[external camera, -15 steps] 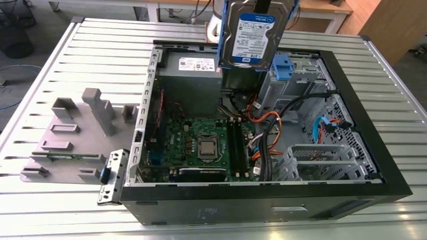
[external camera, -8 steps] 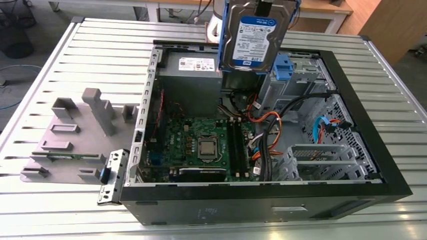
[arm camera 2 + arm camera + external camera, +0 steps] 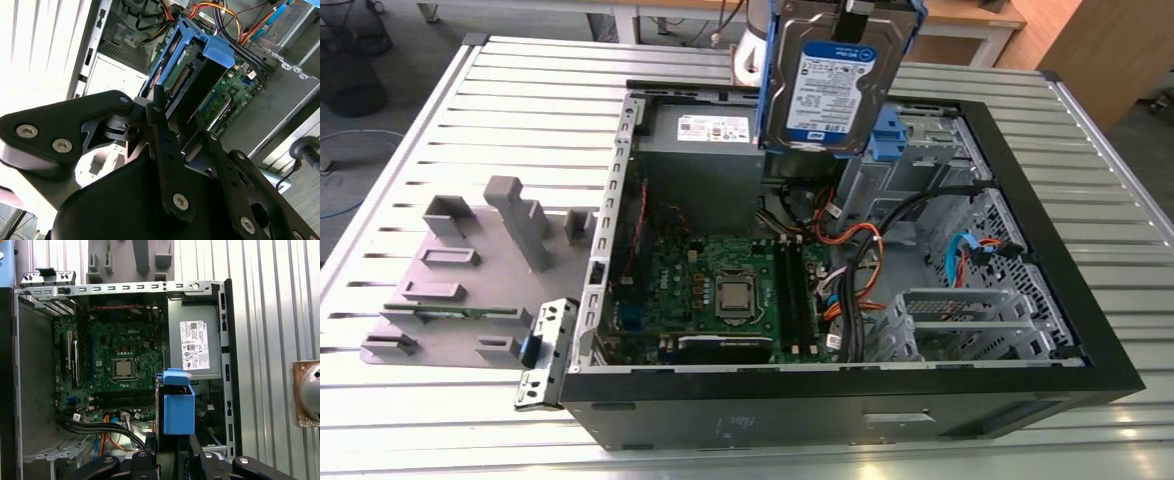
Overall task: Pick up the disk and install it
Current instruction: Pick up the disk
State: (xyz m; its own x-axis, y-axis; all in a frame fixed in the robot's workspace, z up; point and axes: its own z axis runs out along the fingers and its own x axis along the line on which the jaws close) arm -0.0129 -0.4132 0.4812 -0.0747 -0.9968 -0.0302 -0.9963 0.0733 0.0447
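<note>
Slatted metal table (image 3: 480,90), open computer case (image 3: 854,420) on top. Disk (image 3: 834,90) held upright above case interior, apparently clamped between fingers of gripper (image 3: 162,112). Picked up; not yet installed

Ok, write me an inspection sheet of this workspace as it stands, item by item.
Surface: slatted metal table, carrying an open computer case that lies on its side.
Job's things: the disk, with blue rails round its edges, is held in the air above the open case and is not seated in it.
Clutter: grey plastic fixture on the table, at the exterior view's left of the case.
Grippers: gripper shut on the disk.
Cables: orange and black bundle and a blue cable, all inside the case.
Surroundings: wooden panel beyond the table at the exterior view's right.
</note>
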